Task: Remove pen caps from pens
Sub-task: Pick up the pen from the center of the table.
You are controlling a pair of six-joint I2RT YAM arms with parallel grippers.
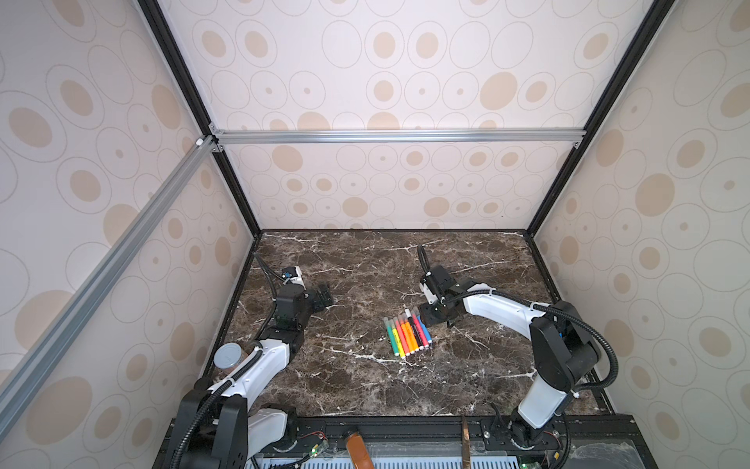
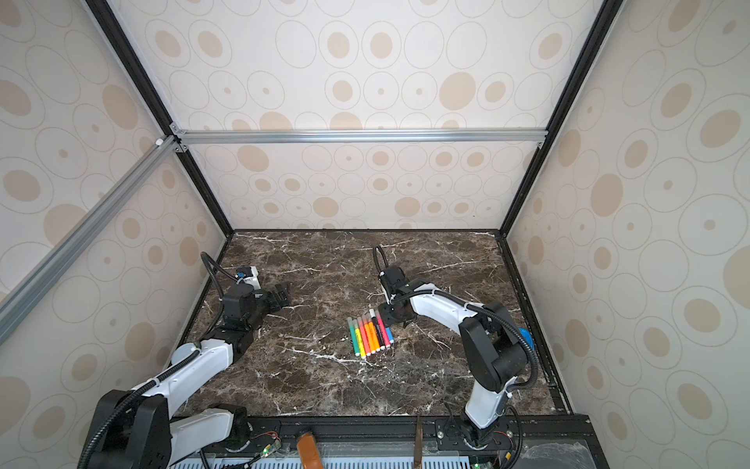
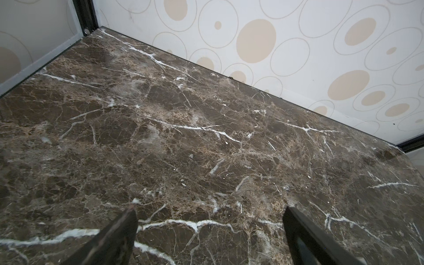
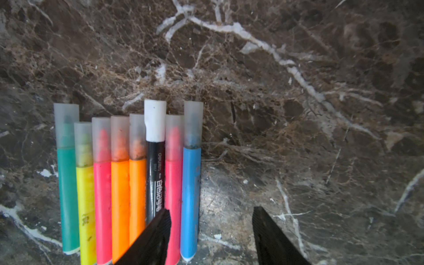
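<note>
Item 1, pens (image 4: 119, 195): 8 pcs lie flat in 1 tight row, side by side and touching, on the marble table (image 1: 365, 385), slightly right of centre in the top left view, about at centre in the top right view. Order: green, yellow, red, 2 orange, black pen (image 4: 154, 172), pink pen (image 4: 173, 183), blue pen (image 4: 190, 195).

Item 2, pen caps (image 4: 119, 137): all 8 seated on their pens, none off. 7 are translucent grey, and the white cap (image 4: 154, 120) on the black pen is opaque. Capped ends point toward the far wall.

Item 3, right gripper (image 4: 211, 210): sits low over the blue-pen end of the row, approx at the bodies, not the caps. Jaws apart, nothing gripped. In the wrist view 1 finger overlaps the black and pink bodies and the other is over bare marble beyond the blue pen. Contact w/ pens: cannot tell.

Item 4, left gripper (image 3: 210, 213): well apart from the row, near the left wall. Jaws spread wide, nothing between them, only bare marble below
</note>
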